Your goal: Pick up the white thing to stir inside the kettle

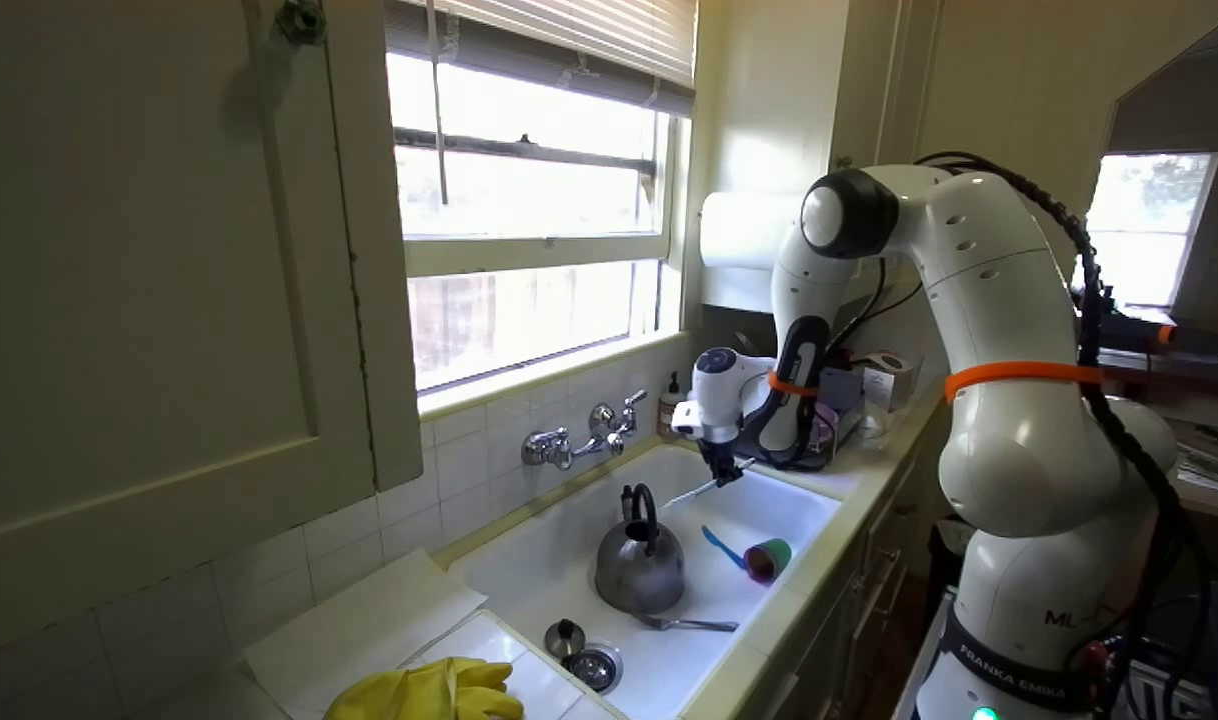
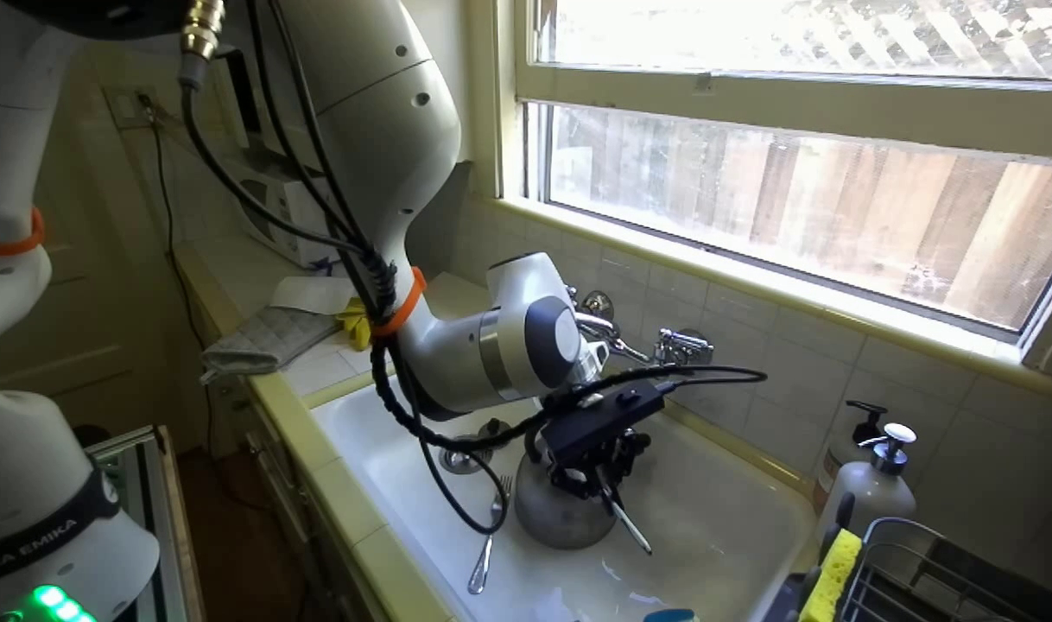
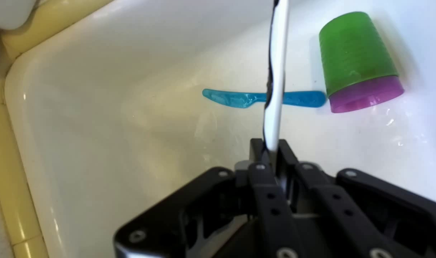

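A thin white stick-like thing (image 3: 278, 64) is pinched between the black fingers of my gripper (image 3: 269, 146) and runs out past the top of the wrist view. In an exterior view the gripper (image 1: 726, 472) hangs over the sink, and the white thing (image 1: 691, 495) slopes down from it toward the kettle's handle side. The grey-silver kettle (image 1: 639, 580) stands upright in the sink below, its dark handle arched over the top. Elsewhere the gripper (image 2: 602, 479) partly covers the kettle (image 2: 560, 523), with the white thing (image 2: 631, 523) sticking out. Contact with the kettle cannot be told.
In the white sink lie a green and purple cup (image 3: 357, 53), a blue knife (image 3: 236, 99) and a fork (image 1: 694, 625). A small metal piece (image 1: 564, 637) sits by the drain. The chrome tap (image 1: 579, 440) juts from the wall. Soap bottles (image 2: 871, 492) stand at the rim.
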Controlling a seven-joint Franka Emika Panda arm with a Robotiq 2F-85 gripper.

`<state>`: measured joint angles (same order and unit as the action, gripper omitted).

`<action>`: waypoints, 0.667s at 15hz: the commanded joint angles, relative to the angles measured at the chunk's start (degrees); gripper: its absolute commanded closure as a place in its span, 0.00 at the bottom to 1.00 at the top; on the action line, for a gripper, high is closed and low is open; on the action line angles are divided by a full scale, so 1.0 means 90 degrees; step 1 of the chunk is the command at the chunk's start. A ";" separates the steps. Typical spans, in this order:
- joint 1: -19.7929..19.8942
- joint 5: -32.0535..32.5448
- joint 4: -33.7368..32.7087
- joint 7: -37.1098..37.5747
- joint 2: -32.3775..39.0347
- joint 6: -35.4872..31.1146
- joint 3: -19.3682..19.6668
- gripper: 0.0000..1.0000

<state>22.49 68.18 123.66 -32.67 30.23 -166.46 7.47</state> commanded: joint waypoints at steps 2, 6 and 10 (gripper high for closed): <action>0.0395 -0.0712 0.0154 -0.0139 0.0074 -0.0485 0.0054 0.97; 0.0530 -0.1648 0.0053 0.0022 0.0239 -0.0237 0.0044 0.97; 0.0474 -0.2549 -0.0075 0.0109 0.0440 -0.0124 0.0058 0.97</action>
<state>26.79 50.50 124.36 -32.46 32.41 -168.97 8.38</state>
